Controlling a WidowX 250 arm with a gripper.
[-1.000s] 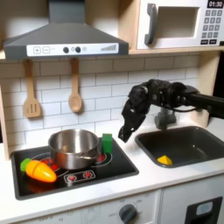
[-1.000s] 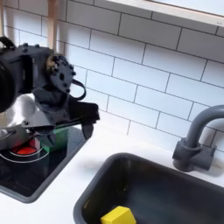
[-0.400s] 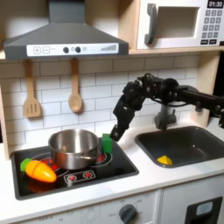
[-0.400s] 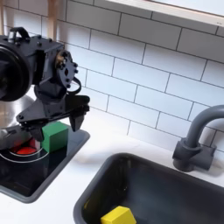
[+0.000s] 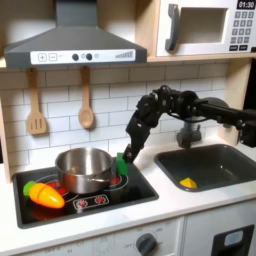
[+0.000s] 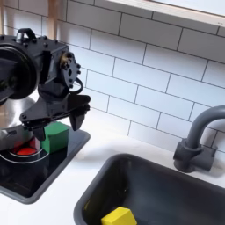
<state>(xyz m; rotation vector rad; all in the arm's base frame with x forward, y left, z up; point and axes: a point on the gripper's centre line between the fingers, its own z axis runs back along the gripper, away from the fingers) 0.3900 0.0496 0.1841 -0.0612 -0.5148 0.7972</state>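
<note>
Arm: black, reaching in from the first exterior view's right, stretched across at mid height, elbow bent.
Wrist: tipped steeply, pointing down and toward the first exterior view's left.
Gripper (image 5: 126,160): low down, fingers (image 6: 77,119) spread apart in the second exterior view, nothing between them.

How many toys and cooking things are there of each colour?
Silver: 1, the pot
Green: 1, the block under the gripper
Yellow: 1, the block in the sink
Orange and yellow with a green tip: 1, the toy vegetable
Wooden: 2, the spatula and the spoon
Total: 6
</note>
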